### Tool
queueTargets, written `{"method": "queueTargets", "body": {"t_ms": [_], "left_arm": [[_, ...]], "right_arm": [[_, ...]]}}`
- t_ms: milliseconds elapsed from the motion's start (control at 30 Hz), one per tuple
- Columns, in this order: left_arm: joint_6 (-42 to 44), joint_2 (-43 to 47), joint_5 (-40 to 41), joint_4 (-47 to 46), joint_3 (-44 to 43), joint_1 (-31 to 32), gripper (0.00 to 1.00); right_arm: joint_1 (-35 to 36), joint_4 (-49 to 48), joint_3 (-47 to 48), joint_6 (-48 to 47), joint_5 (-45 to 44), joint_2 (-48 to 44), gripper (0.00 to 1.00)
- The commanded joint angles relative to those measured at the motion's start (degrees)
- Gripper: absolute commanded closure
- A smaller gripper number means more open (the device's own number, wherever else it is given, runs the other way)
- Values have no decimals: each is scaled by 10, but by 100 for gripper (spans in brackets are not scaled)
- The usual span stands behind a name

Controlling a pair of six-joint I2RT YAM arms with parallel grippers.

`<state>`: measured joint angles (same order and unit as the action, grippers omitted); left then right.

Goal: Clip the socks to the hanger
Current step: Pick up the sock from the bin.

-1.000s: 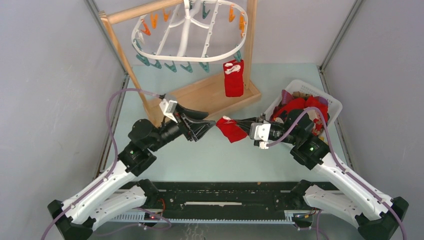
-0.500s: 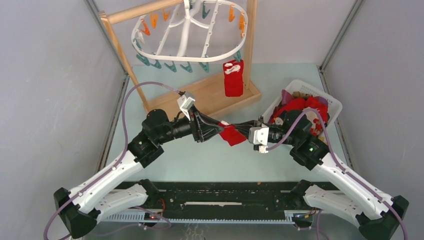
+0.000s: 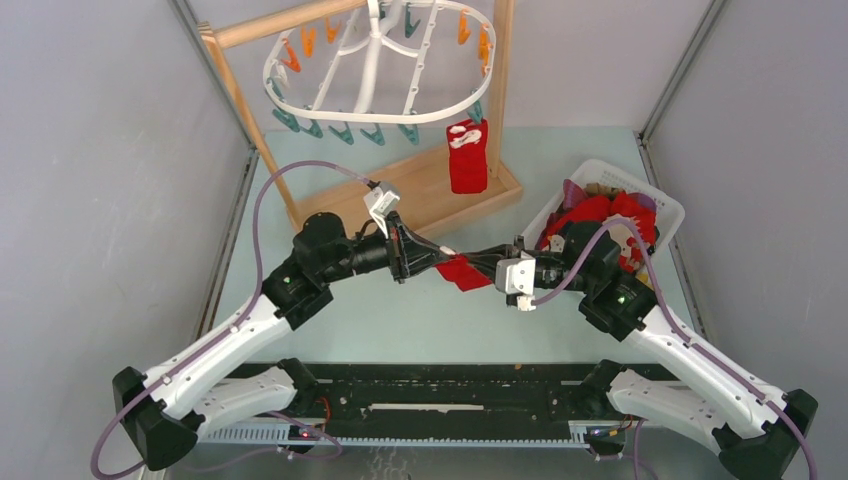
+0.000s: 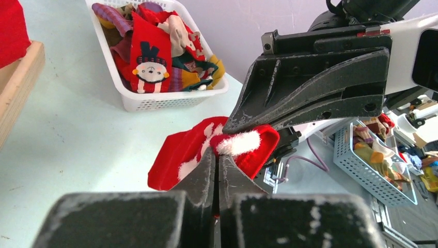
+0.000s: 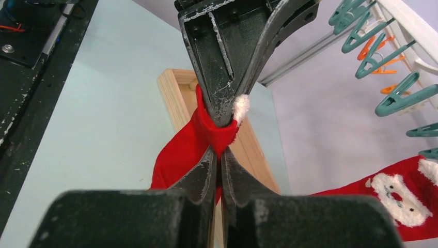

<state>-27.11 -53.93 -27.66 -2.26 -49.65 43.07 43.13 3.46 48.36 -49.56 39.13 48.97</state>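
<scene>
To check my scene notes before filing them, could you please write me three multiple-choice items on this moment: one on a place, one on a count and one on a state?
1. Where does the white basket stand?
A) In the far left corner
B) Between the arm bases
C) On the right side of the table, beside the right arm

2. How many socks hang clipped to the hanger?
A) One
B) None
C) Three

3. How is the sock between the arms held?
A) It lies loose on the table
B) The left gripper and the right gripper both pinch it
C) The right gripper alone holds it

Answers:
1 C: the top view shows it at the right.
2 A: only the hanging sock dangles from the rim.
3 B: both wrist views show shut fingers on red fabric.
</scene>
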Motion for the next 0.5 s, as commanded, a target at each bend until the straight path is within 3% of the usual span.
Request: {"method": "queueTargets", "body": {"t_ms": [0,67,267,467], "left_arm": [[-5,15,31,0,-43,1,100],[-9,29,65,-4,-37,6,100],[-25,50,205,2,-25,50,100],[-49,41,274,-1,-27,79,100]], "right_arm": [[4,-6,-1,19,2,-3,87],[4,-12,-1,45,-8,-5,74],[4,-67,-12,131,-58,-18,48],[13,-85,-14,157,-88,-16,38]]}}
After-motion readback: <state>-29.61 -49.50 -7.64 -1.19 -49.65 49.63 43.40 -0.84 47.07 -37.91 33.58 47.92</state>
